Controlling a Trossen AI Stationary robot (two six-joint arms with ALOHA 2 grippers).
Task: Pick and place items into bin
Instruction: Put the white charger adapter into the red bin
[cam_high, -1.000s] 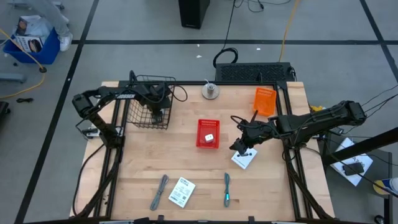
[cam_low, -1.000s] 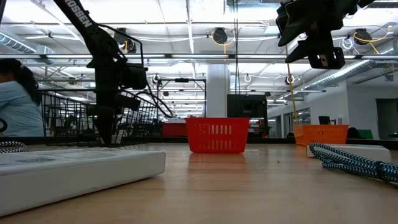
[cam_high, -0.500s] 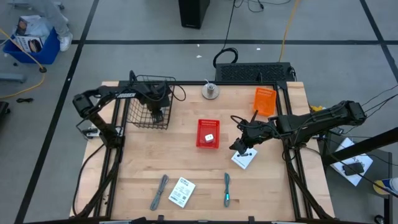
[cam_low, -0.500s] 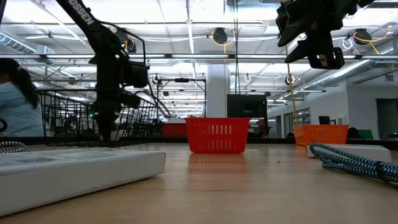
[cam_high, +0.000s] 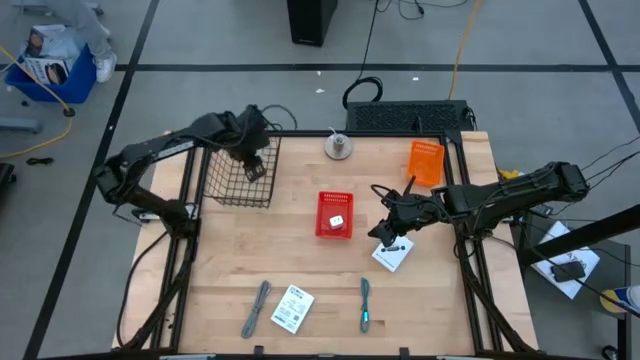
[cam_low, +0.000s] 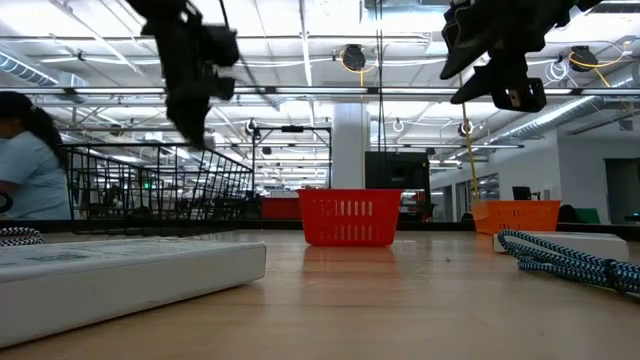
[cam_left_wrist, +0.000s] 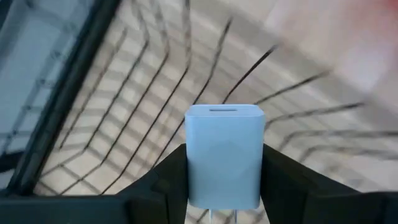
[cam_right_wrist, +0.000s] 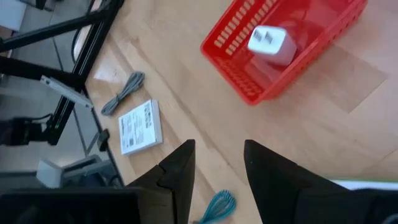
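While one white block (cam_right_wrist: 267, 41) already sits in the red bin (cam_high: 335, 214), our left gripper (cam_high: 254, 165), clamped on the second block (cam_left_wrist: 224, 155), hangs over the wire basket (cam_high: 222, 180) beside the bin. Our right gripper (cam_high: 386, 233), fingers apart, probably empty. Bundled cables and packets remain.

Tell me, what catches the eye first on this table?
Probably the small red bin at the table's middle, with a white block lying in it. Next, the left pincer raised over the black wire basket at the far left, clamping another white block. The right pincer hangs open near a white packet.
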